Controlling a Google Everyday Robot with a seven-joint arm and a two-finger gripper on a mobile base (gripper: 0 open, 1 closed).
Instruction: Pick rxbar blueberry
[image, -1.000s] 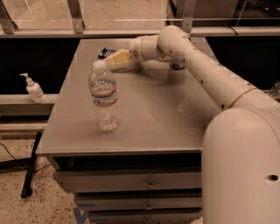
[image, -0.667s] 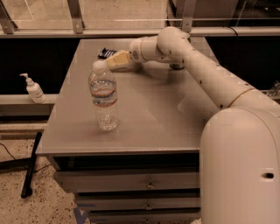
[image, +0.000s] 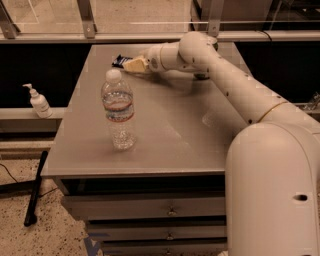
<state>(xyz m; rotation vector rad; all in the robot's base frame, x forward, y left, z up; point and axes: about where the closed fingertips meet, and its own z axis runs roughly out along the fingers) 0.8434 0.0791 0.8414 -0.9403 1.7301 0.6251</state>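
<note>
The rxbar blueberry (image: 120, 60) lies flat at the far left of the grey table (image: 165, 130); only its dark navy end shows, left of the gripper. My gripper (image: 134, 65) has pale yellowish fingers and reaches in from the right, low over the table, right at the bar and covering part of it. The white arm (image: 225, 80) runs from the lower right across the table's far side.
A clear water bottle (image: 118, 111) with a white cap stands upright on the table's left middle, in front of the gripper. A hand sanitizer pump bottle (image: 39, 102) sits on a ledge left of the table. Drawers (image: 150, 210) are under the tabletop.
The gripper has stayed at the bar, with little or no visible movement. The bottle has not moved.
</note>
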